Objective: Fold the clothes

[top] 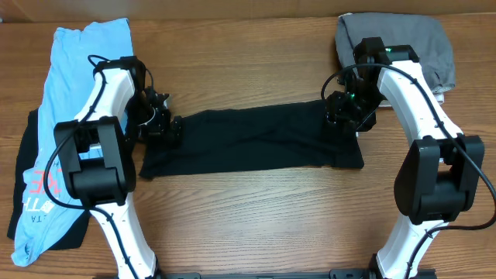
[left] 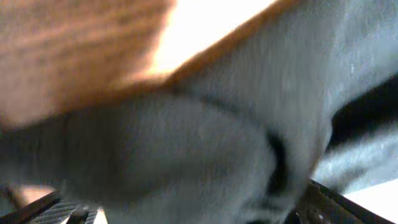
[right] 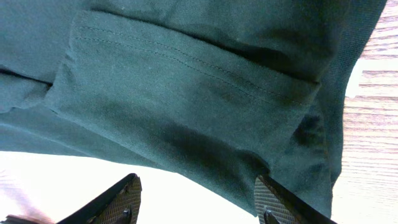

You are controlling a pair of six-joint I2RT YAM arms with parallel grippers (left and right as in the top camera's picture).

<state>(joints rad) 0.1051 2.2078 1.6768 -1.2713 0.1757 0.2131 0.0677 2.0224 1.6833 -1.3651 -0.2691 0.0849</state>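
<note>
By the counter's point(top: 248, 70) left edge lies a light blue garment point(top: 77, 62) with red lettering, spread from the far edge toward the near one, and another black garment point(top: 23, 186) shows from under its left side. The left arm point(top: 93, 155) reaches across the blue cloth, and the left fingers point(top: 174, 130) sit low at the left end of the plain black garment point(top: 256, 139). This garment lies flat in the middle of the counter as a long folded band running left to right. In the left wrist view the two fingers stand far apart at the bottom corners, spread wide. Blurred black cloth bulges between them, close to the lens, and they do not appear to pinch it. At the band's right end, at its far corner, the right fingers point(top: 341, 122) hover above the cloth. The right wrist view shows them parted, with bright bare counter in the gap. A stitched fold of the garment lies just ahead of them, and its edge lies below the tip of the finger on the right. Toward the far right corner of the counter a grey garment point(top: 403, 39) lies folded, close behind the black band, with the right arm point(top: 422, 116) crossing its near edge.
</note>
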